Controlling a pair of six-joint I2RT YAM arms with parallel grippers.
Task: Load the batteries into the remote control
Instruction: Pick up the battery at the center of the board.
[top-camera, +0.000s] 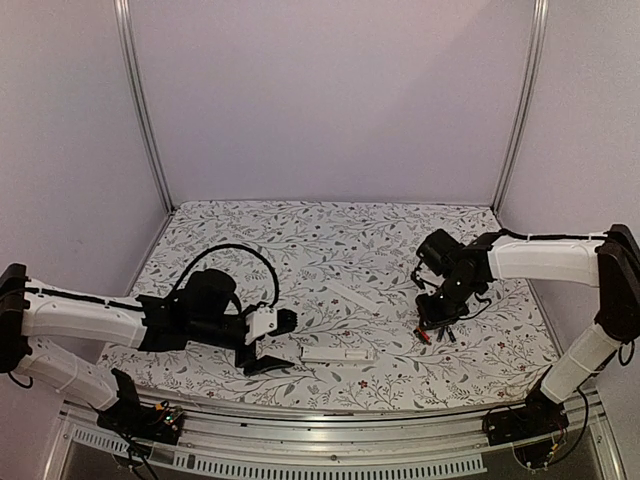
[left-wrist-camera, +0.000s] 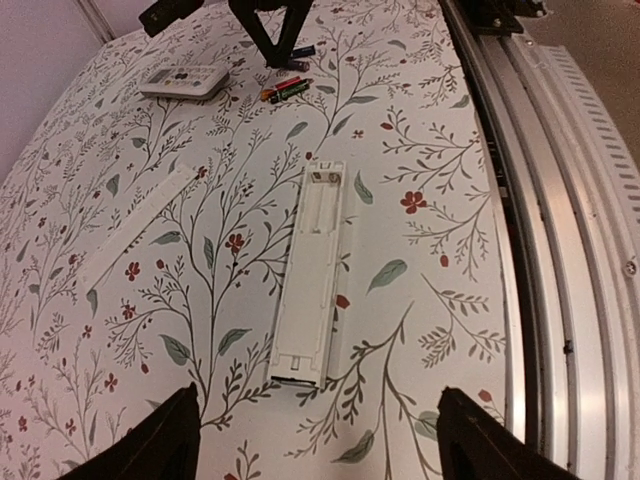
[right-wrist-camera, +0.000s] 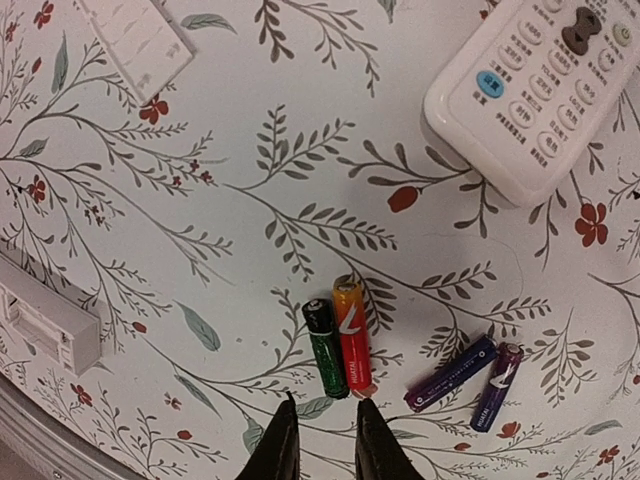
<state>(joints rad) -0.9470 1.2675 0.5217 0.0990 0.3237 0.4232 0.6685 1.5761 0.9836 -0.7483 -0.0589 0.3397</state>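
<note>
Red and green batteries (right-wrist-camera: 352, 340) side by side at twelve o'clock of right gripper (right-wrist-camera: 325, 403), jaws narrowly apart, empty; purple pair (right-wrist-camera: 450, 373) toward three. Mere specks from above. From left wrist: open remote (left-wrist-camera: 312, 260) at twelve of left gripper (left-wrist-camera: 315, 400), jaws wide, empty; cover (left-wrist-camera: 135, 230) at ten.

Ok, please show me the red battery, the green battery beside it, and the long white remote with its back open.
red battery (right-wrist-camera: 352, 345), right wrist view, middle of its body.
green battery (right-wrist-camera: 326, 350), right wrist view, middle of its body.
long white remote (left-wrist-camera: 310, 270), left wrist view, middle of its open back.
</note>
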